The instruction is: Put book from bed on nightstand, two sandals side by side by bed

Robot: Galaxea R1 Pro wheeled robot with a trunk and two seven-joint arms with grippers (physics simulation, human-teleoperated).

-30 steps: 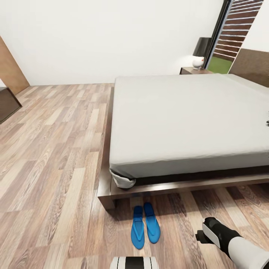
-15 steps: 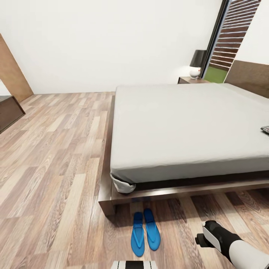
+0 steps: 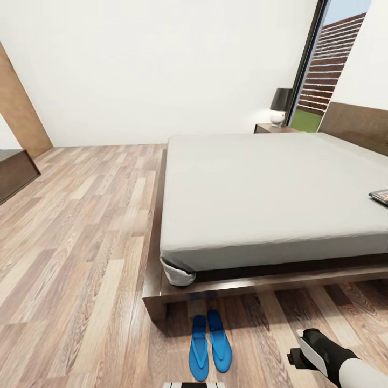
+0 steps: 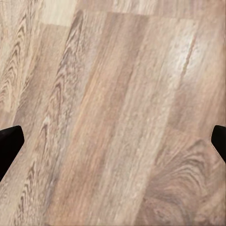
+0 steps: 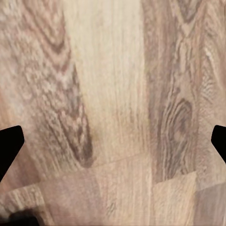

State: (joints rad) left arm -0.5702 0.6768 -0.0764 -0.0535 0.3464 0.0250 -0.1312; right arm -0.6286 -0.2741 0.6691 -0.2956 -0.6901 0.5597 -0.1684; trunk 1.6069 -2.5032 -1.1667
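The two blue sandals (image 3: pixel 209 346) lie side by side on the wood floor just off the bed's near corner. The bed (image 3: pixel 269 188) has a grey mattress on a dark wooden frame. At the mattress's far right edge lies the dark book (image 3: pixel 380 196), cut off by the picture's border. One nightstand (image 3: pixel 272 128) stands beyond the bed by the window. My left gripper (image 4: pixel 113 143) hangs open over bare floor planks, its dark fingertips (image 4: pixel 9 146) wide apart. The right gripper (image 5: pixel 113 143) is open too, over planks; its arm (image 3: pixel 331 360) shows right of the sandals.
A black-shaded lamp (image 3: pixel 280 105) stands on the nightstand. A tall black-framed window (image 3: pixel 323 70) is at the back right. Dark low furniture (image 3: pixel 16 170) and a wooden panel (image 3: pixel 21 108) stand at the left. Wide open floor (image 3: pixel 81 231) lies left of the bed.
The head view has tilted up and shifted, bringing the book further in at the right edge. The sandals and the bed have not moved. My right arm sits lower in the picture.
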